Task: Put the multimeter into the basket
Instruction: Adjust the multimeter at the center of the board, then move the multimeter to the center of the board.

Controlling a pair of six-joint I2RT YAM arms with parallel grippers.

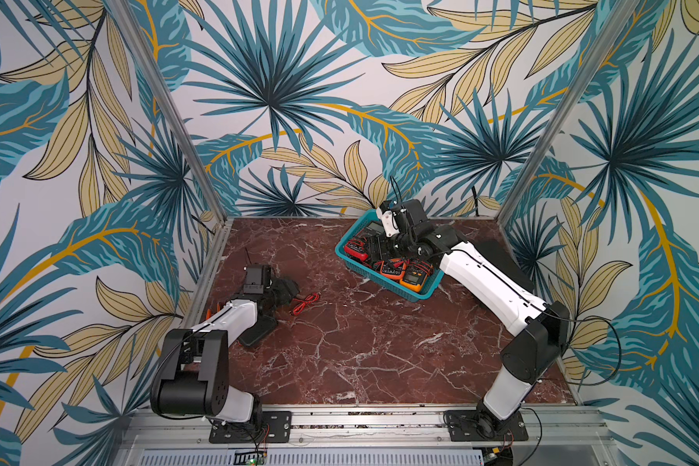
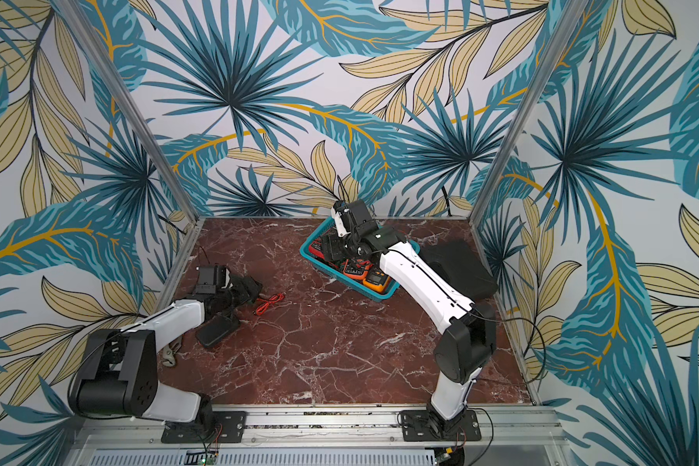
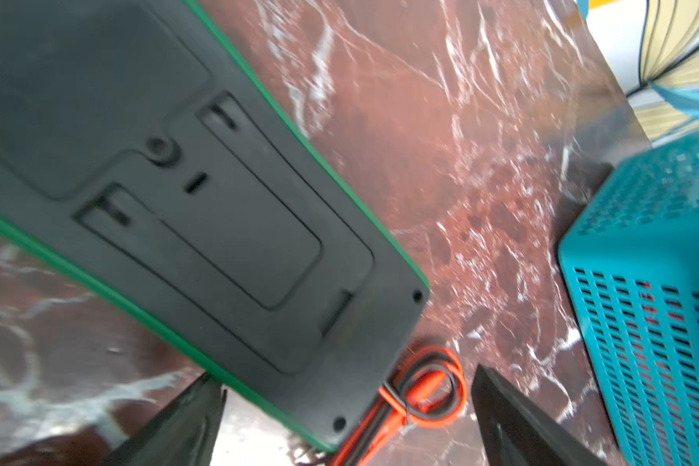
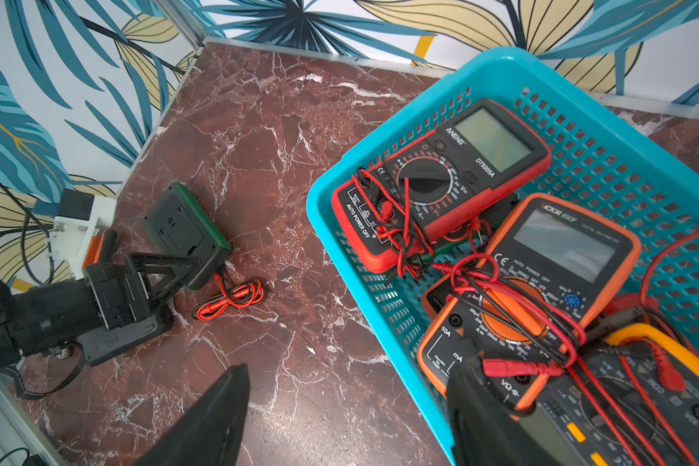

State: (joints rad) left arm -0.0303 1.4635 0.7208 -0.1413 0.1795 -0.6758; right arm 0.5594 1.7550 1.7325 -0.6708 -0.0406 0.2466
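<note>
Multimeter (image 4: 186,232): you have it green-edged, face down on the bench (image 1: 380,355) at 9 o'clock, outside the basket (image 4: 317,218).
Basket: 12 o'clock, with other meters (image 4: 461,173) inside.
Left fingers (image 3: 521,423): spread wide at the multimeter's end, gripping nothing.
Right fingers (image 4: 210,419): apart over your basket's rim, empty.

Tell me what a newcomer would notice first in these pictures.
The teal basket at the table's far edge stands out, crammed with red, orange and yellow multimeters in tangled leads. Across the table, a green-edged meter lies back-up by the open left gripper, a red-and-black lead coil beside it.
</note>
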